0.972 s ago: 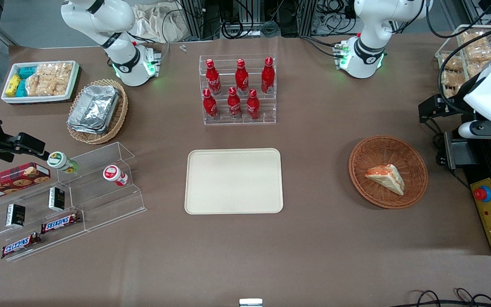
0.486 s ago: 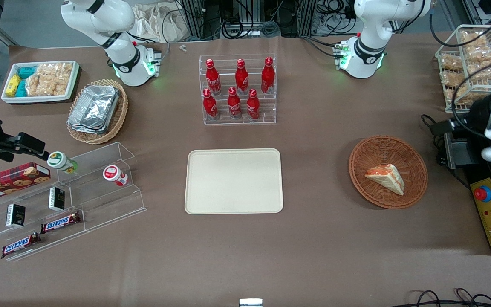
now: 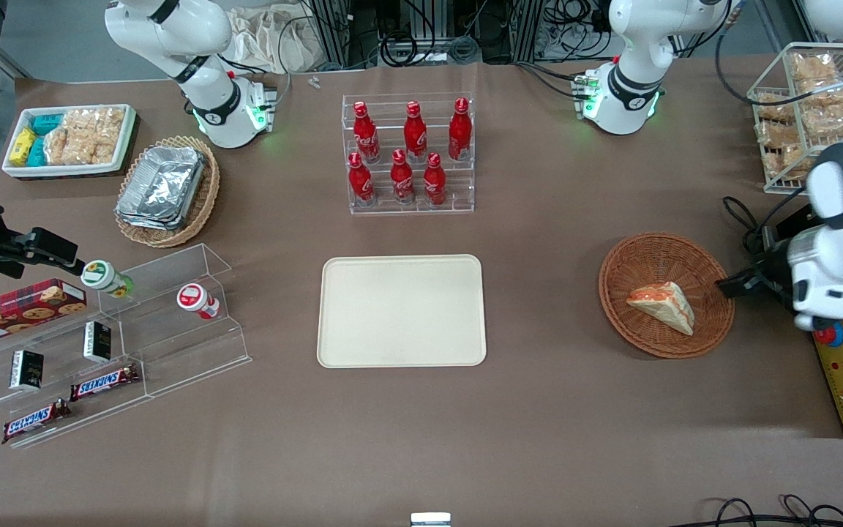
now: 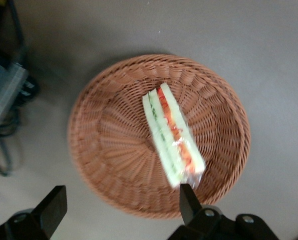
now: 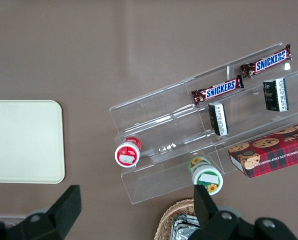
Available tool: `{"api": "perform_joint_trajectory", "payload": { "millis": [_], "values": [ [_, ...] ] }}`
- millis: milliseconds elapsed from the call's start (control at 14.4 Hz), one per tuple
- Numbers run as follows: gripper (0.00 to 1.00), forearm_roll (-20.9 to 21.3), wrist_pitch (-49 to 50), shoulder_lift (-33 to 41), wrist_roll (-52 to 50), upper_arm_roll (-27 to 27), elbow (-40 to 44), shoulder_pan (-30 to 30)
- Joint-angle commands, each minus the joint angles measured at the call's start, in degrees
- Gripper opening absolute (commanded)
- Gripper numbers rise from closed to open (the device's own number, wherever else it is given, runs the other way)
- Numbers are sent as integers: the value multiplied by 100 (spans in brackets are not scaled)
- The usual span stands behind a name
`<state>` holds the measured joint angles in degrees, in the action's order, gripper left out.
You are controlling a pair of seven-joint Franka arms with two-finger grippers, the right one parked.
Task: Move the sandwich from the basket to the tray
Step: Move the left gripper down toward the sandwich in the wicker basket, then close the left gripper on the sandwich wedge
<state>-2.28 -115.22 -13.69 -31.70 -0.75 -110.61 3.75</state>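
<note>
Front view: your gripper point(image 3: 730, 285) hangs over the wicker basket point(image 3: 666, 295) rim toward the working arm's end, fingers point(image 4: 52, 209) spread wide. Sandwich point(image 3: 661, 307) lies inside; cream tray point(image 3: 402, 310) well apart, cola bottle rack point(image 3: 409, 154) farther off.

The front view looks down over the whole table, tray point(image 3: 401, 310) central. The left wrist view looks down over the gripper point(image 4: 119, 207), close above the basket point(image 4: 113, 145), shared with the front view. The right wrist view shares the tray's edge.
</note>
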Motion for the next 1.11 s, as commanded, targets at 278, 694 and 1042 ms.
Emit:
{"api": "perform_joint_trajectory", "payload": {
  "millis": [278, 694, 1042],
  "values": [
    [100, -35, -1396, -713, -1760, 330, -523, -67],
    [0, -27, -1794, -899, -1980, 374, -717, -67],
    [0, 17, 396, -3, -1779, 470, 281, -67]
  ]
}}
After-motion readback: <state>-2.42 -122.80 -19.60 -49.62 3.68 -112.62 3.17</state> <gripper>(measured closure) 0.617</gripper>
